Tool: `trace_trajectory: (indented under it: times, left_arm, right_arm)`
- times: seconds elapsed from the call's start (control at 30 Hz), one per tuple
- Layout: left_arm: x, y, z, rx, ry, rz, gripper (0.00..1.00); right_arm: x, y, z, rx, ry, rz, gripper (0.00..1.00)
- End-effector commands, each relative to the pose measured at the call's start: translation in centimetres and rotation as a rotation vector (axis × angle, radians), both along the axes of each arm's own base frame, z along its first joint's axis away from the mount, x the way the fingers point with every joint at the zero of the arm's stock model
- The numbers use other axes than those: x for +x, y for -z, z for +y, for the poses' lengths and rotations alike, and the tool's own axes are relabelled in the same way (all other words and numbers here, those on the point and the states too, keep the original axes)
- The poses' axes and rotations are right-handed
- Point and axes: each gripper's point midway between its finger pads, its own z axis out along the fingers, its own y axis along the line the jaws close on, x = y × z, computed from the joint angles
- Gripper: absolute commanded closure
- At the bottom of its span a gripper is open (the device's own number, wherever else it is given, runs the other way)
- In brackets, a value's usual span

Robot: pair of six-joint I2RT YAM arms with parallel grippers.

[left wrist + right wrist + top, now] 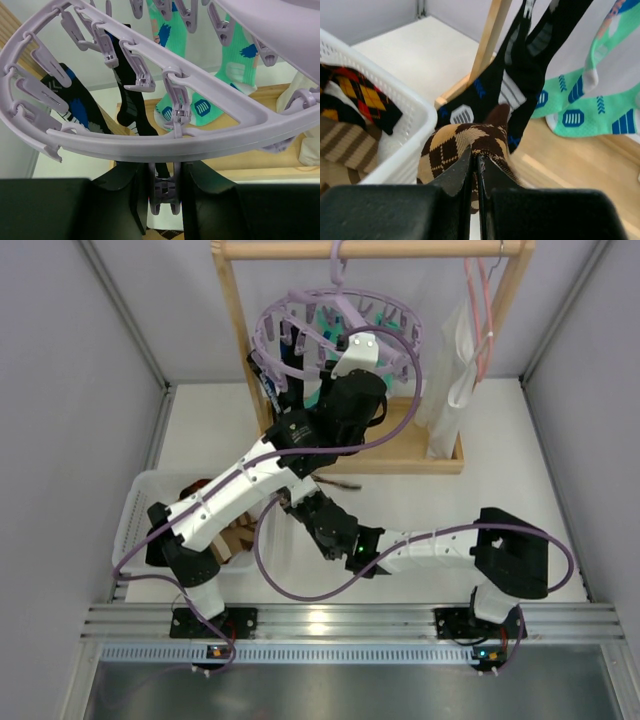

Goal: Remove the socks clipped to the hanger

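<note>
The lavender hanger [275, 320] hangs from the wooden rack's top bar; its ring [175, 142] fills the left wrist view. Black socks with blue marks [131, 102] and teal-and-white socks [240, 65] hang from its pegs. My left gripper [164, 195] is raised under the ring and shut on a lavender clip peg [165, 192]. My right gripper [477, 165] is shut on a brown-yellow argyle sock [462, 145], low beside the basket, below the hanging black socks [520, 85] and teal sock [600, 112]. In the top view the right gripper [295, 502] sits under the left arm.
A white basket [405, 120] at the left holds argyle and brown striped socks; it also shows in the top view [135, 502]. The wooden rack [240, 350] has a base board [400, 462]. A white cloth [455, 365] hangs on a thin pink hanger [483, 310] at the right.
</note>
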Motion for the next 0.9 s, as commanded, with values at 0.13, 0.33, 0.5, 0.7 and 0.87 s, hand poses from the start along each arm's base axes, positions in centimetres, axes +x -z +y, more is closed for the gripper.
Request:
trace_trajectory:
  times: [0.13, 0.33, 0.5, 0.7, 0.87]
  left_arm:
    - [0.2, -1.7, -0.4, -0.084, 0.048, -0.016, 0.73]
    - [-1.9, -1.2, -0.1, -0.162, 0.145, 0.024, 0.35]
    - [-4.4, -1.2, 2.6, -0.159, 0.135, 0.017, 0.02]
    - [-8.5, -1.2, 14.0, -0.208, -0.100, -0.080, 0.02]
    - [-11.3, -1.8, 20.5, -0.250, -0.207, -0.153, 0.02]
  right_arm:
    - [-1.5, 1.3, -3.2, 0.100, 0.025, 0.038, 1.00]
    - [-3.0, 4.0, -5.7, 0.107, -0.119, 0.152, 1.00]
    - [-4.3, 2.8, -6.7, 0.131, -0.268, 0.192, 1.00]
    - [-6.3, -2.8, -6.0, 0.167, -0.514, 0.172, 1.00]
    - [-8.2, -6.9, -1.8, 0.071, -0.784, 0.155, 1.00]
